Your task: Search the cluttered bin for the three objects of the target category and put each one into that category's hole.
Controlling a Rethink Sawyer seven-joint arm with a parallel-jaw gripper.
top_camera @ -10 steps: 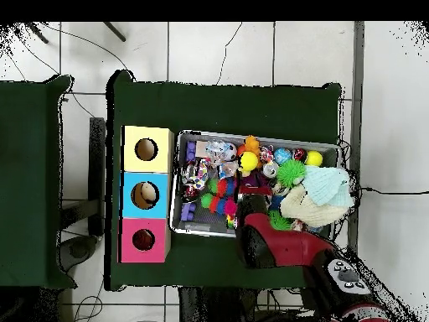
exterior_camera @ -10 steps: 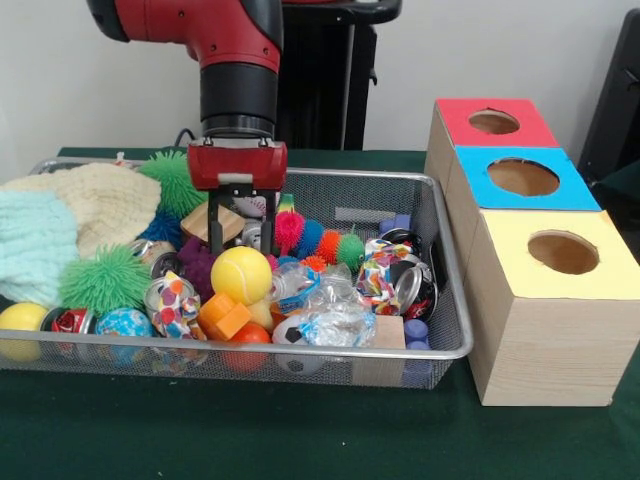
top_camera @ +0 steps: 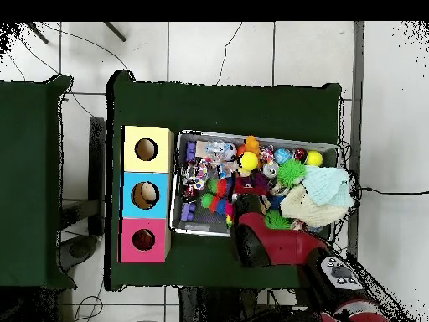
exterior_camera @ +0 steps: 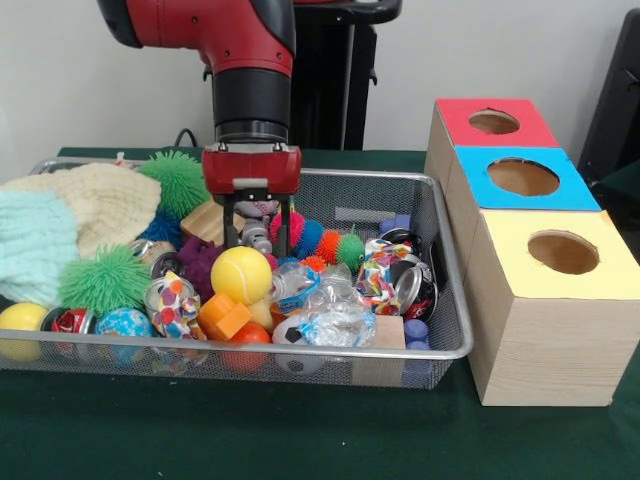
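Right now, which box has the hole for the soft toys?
Look beside the wire basket, where three wooden boxes stand in a row. It is the red-topped box at the far end, next to the blue-topped one; the third, nearest, is yellow-topped.

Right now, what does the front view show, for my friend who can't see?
A red robot arm's hand reaches down into a wire bin crowded with balls, cans and knit hats. Three wooden boxes stand beside the bin, each with a round hole, topped red, blue and yellow.
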